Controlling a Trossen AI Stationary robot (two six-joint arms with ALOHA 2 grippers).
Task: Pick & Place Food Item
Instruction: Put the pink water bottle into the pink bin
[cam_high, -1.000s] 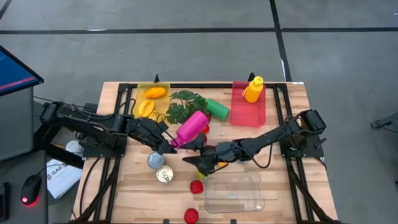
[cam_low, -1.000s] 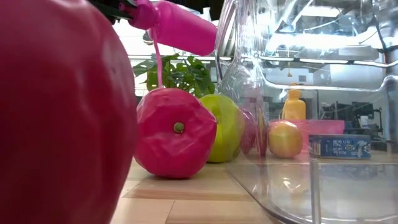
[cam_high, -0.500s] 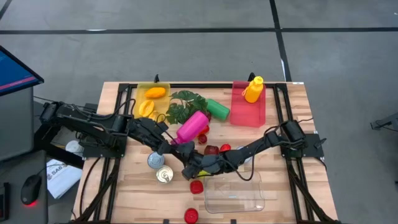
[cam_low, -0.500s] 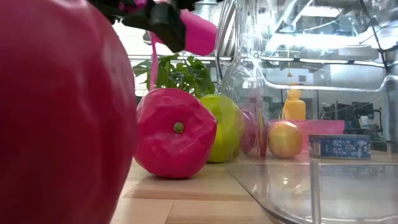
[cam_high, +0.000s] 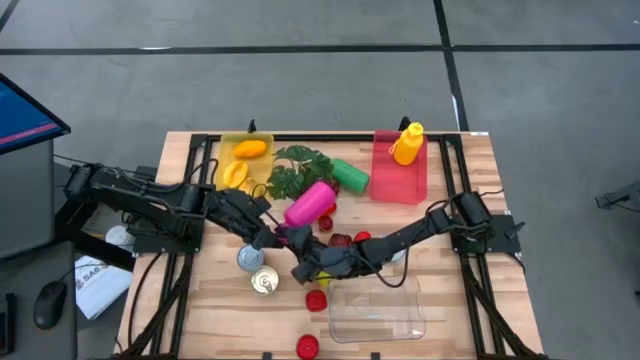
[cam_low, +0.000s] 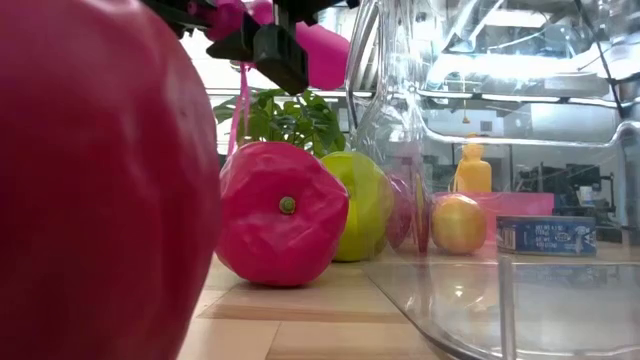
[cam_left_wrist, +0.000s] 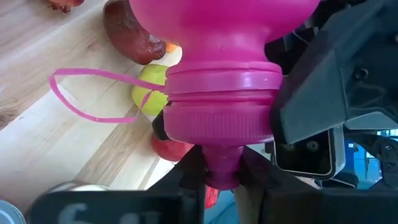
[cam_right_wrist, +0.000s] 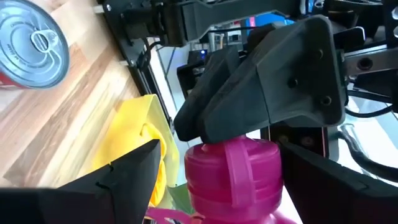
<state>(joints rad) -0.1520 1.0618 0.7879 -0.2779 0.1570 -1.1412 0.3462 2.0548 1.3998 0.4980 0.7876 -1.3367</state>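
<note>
A pink bottle (cam_high: 310, 202) with a thin pink loop strap (cam_left_wrist: 93, 93) hangs tilted above the table's middle, and my left gripper (cam_high: 277, 237) is shut on its cap end. My right gripper (cam_high: 295, 248) reaches in from the right and stands open. Its fingers (cam_right_wrist: 124, 180) flank the bottle's cap (cam_right_wrist: 233, 171) without touching it. Below them lie a red pepper (cam_low: 282, 215), a green apple (cam_low: 360, 205) and a dark red fruit (cam_high: 340, 240). A clear container (cam_high: 377, 308) sits at the near edge. My left gripper pinches the small spout (cam_left_wrist: 222, 169) at the tip of the bottle's cap between its two fingers. The fingers come from the table's left, slanting a little down, at a wide angle to the bottle. The bottle is lifted clear of the table, its body pointing away toward the far right.
A yellow tray with orange fruit (cam_high: 245, 150), a leafy plant (cam_high: 295, 170), a green cup (cam_high: 350, 175) and a red bin with a yellow bottle (cam_high: 400, 165) line the far side. Two cans (cam_high: 258, 270) lie near the front left, and round red fruits near the front middle.
My right gripper has gone toward the table's left and a little down, rolling its wrist, and now flanks the pink bottle's cap. It has stayed open. The bottle and my left gripper have kept still.
</note>
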